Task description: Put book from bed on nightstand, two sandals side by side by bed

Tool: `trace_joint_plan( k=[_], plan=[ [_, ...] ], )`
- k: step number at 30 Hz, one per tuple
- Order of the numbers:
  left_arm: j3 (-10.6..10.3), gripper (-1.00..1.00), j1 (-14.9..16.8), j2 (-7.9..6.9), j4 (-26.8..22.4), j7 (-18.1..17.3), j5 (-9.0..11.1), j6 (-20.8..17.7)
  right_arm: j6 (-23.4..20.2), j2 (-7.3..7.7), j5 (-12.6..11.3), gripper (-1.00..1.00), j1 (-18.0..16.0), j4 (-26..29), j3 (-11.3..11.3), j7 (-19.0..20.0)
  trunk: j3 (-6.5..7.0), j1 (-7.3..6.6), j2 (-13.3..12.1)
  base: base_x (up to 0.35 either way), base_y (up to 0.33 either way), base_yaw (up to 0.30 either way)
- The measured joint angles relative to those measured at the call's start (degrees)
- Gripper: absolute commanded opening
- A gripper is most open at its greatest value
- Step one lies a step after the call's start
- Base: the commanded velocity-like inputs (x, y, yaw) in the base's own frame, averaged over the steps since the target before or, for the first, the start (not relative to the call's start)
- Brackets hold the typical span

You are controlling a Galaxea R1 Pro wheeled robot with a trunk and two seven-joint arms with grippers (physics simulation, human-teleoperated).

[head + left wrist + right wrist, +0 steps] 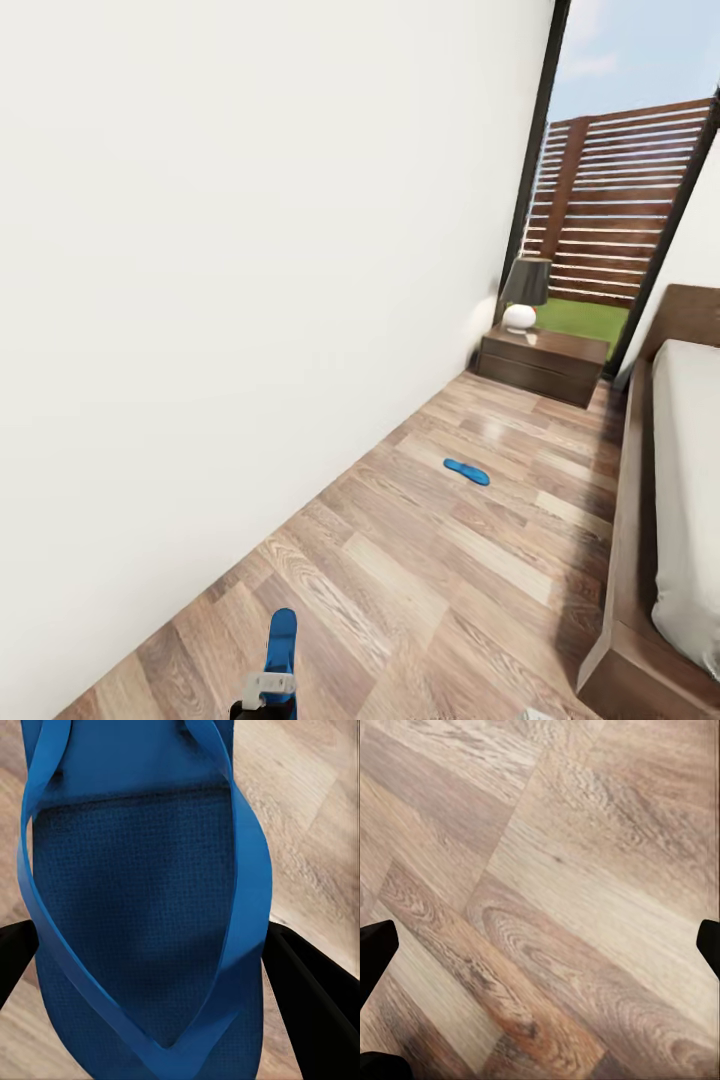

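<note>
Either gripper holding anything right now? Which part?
Left gripper holds a blue sandal, fingers on its side edges. Right gripper is open over bare floor.

We see a bright blue sandal (467, 471) on the wood-plank floor (420, 580), whose boards run in warm brown and pale tan grain. A second blue sandal (142, 915) shows a darker, finely dotted footbed and lighter blue straps between the black fingers (311, 997) of the left pincer (150, 990). The wall (220, 280) is plain white. The nightstand (543, 362) is dark brown, the lamp (524, 292) dark-shaded over a white base. The bed (690, 490) pairs a pale grey mattress with a brown frame.
</note>
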State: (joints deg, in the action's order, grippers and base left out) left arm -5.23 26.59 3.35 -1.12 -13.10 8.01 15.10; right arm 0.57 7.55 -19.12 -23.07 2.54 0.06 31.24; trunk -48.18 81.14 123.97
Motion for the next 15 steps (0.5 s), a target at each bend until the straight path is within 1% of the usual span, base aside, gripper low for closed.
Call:
trace_joint_plan(
  k=[15],
  plan=[
    [0.0,-1.00,0.0,0.00,0.0,0.0,0.0,0.0,0.0,0.00,-0.1,1.00,0.0,0.0,0.0,0.0,0.00,0.00,0.0,0.000,0.000,-0.249]
  ],
)
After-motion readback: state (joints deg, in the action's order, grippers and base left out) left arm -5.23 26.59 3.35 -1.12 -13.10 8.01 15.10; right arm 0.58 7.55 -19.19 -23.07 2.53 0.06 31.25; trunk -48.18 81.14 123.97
